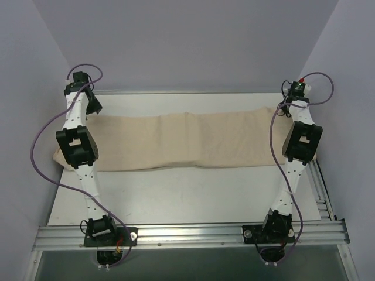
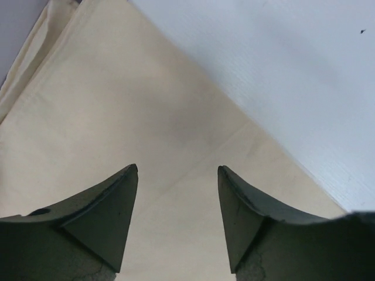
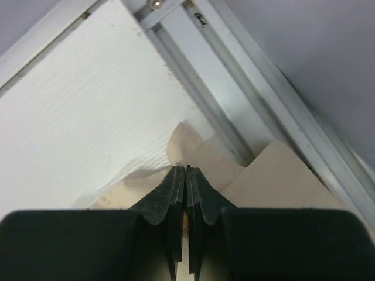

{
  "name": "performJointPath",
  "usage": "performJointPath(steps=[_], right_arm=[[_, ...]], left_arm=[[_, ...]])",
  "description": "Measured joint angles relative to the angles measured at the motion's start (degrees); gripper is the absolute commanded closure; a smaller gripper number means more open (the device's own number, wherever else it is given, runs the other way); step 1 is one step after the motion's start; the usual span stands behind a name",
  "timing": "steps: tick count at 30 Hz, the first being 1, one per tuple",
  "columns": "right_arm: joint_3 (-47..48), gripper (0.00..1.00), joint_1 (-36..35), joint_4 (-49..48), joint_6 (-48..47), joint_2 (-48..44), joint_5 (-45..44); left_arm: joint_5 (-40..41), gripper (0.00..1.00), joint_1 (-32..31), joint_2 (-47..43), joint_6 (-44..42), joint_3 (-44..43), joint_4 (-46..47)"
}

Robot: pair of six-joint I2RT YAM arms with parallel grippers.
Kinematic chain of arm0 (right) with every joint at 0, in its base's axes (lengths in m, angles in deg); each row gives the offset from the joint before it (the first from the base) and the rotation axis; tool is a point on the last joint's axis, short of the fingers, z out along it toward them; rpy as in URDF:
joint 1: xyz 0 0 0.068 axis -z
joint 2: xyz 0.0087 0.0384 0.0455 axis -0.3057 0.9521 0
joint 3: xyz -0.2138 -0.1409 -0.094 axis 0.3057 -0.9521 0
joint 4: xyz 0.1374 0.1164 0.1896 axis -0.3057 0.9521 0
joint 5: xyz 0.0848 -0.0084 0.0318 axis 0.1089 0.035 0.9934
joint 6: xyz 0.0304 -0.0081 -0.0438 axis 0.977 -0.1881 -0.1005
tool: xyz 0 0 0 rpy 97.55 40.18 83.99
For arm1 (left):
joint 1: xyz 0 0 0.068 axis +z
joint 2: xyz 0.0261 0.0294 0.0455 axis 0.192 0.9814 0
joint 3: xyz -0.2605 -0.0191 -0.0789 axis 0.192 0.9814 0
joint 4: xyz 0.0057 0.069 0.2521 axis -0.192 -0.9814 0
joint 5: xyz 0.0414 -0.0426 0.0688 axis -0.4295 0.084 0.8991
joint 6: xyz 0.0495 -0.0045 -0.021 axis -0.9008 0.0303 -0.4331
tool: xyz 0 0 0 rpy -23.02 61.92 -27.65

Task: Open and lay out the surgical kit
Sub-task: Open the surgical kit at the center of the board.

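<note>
The surgical kit's beige cloth wrap (image 1: 187, 140) lies as a long folded band across the white table, from left edge to right edge. No steel tray or instruments show; they are hidden or out of view. My left gripper (image 1: 94, 108) hovers over the wrap's far left end; in the left wrist view it (image 2: 177, 170) is open and empty just above the cloth (image 2: 117, 105). My right gripper (image 1: 284, 110) is at the wrap's far right end; in the right wrist view it (image 3: 187, 168) is shut on a raised corner of the cloth (image 3: 193, 146).
The white table (image 1: 176, 199) runs in front of the wrap. An aluminium rail (image 3: 234, 88) borders the table's right side, close to the pinched corner. Another rail (image 1: 187, 234) carries both arm bases at the near edge. Grey walls close in the back and sides.
</note>
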Motion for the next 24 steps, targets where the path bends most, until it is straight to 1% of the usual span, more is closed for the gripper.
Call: performJointPath(steps=[3, 5, 8, 9, 10, 14, 19, 23, 24], right_arm=[[-0.28, 1.0, -1.36, -0.63, 0.83, -0.63, 0.83], [-1.7, 0.99, -2.43, -1.46, 1.49, -1.49, 1.79], [-5.05, 0.99, -3.76, -2.91, 3.37, -3.04, 3.72], [-6.4, 0.99, -4.22, -3.65, 3.91, -3.61, 4.31], [-7.58, 0.99, -4.63, -4.2, 4.35, -3.96, 4.83], [-9.62, 0.99, -6.16, -5.66, 5.49, -4.11, 7.19], [-9.94, 1.0, -6.58, -6.71, 5.81, -4.15, 10.16], [-10.45, 1.0, -6.58, -7.15, 5.29, -4.31, 11.54], [-10.64, 1.0, -6.58, -7.3, 5.05, -4.48, 11.8]], left_arm=[[-0.09, 0.4, 0.09, 5.33, -1.57, -7.91, -1.51], [-1.29, 0.4, 0.57, 7.39, -2.71, -10.49, -1.44], [-3.26, 0.4, 1.86, 7.82, -4.26, -10.58, -0.98], [-4.22, 0.38, 2.43, 7.74, -5.35, -9.88, 0.44], [-4.9, 0.33, 2.93, 7.54, -6.43, -9.07, 2.32], [-5.88, 0.29, 4.35, 7.21, -10.62, -4.87, 8.85], [-5.88, 0.31, 4.94, 7.26, -12.2, -4.63, 10.4], [-5.25, 0.32, 5.07, 8.22, -9.66, -7.15, 10.82], [-5.18, 0.34, 5.09, 8.98, -8.66, -8.46, 10.75]])
